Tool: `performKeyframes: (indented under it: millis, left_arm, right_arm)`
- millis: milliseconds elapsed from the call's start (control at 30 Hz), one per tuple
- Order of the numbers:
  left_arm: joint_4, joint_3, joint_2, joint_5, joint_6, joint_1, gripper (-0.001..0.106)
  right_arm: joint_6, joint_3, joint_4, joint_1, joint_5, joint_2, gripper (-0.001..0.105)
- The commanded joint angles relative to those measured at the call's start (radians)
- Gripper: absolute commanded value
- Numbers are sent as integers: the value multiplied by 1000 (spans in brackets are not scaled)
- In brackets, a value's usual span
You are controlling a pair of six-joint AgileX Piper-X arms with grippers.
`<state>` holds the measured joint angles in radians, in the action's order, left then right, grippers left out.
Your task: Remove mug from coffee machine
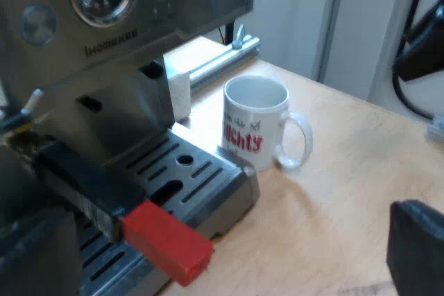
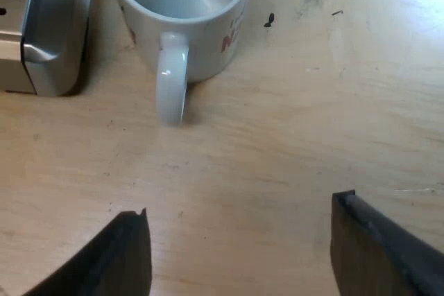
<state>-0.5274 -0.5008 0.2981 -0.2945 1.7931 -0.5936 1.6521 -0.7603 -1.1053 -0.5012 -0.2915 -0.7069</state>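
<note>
Now, from the left wrist: the mug (image 1: 254,121) is off the espresso machine (image 1: 104,39) and stands upright on the wooden table (image 1: 347,206), just beside the far corner of the drip tray (image 1: 201,171). It is white with red lettering, and its handle points away from the machine. The holder (image 1: 90,192) is locked into the machine's front, its red end reaching out over the tray. The left gripper (image 1: 225,216) hangs near the tray's corner with its fingers spread wide, grasping nothing.

From the right wrist: the mug (image 2: 184,5) is seen from above, empty, its handle turned toward the right gripper (image 2: 241,204). That gripper hangs over bare table (image 2: 291,123) near the handle, fingers released and wide apart, touching nothing. The machine's metal edge (image 2: 52,32) lies just beside the mug.
</note>
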Motion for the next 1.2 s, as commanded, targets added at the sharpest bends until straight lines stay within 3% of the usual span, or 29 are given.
performKeyframes:
  millis: [33, 133, 267, 333, 367, 433, 500, 800, 1000, 1200]
  left_arm:
    - [4, -30, -5, 57, 52, -6, 90]
    - [-48, -69, -7, 131, 53, 11, 90]
    - [-137, -114, -7, 134, 53, 99, 90]
    - [-137, -114, -7, 134, 53, 99, 90]
    - [-161, -132, -9, 116, 53, 196, 90]
    - [-161, -136, -9, 89, 53, 240, 90]
    - [-164, -136, -9, 14, 53, 335, 90]
    - [-222, -136, -9, -92, 53, 616, 90]
    - [-223, -136, -9, -92, 48, 638, 90]
    - [-278, -145, -9, -92, 41, 633, 90]
  right_arm:
    - [9, -46, -14, -2, 51, 4, 58]
    - [9, -67, -12, -2, 74, 2, 58]
    - [9, -91, -1, -2, 80, -2, 58]
    - [9, -135, 62, -2, 80, -22, 58]
    - [9, -140, 84, -2, 80, -28, 58]
    - [9, -146, 116, -2, 80, -45, 58]
    - [4, -147, 168, -2, 80, -75, 58]
    - [-29, -147, 275, 134, 116, -131, 58]
    - [-4, -147, 286, 291, 120, -131, 58]
    - [113, -147, 277, 463, 218, -109, 58]
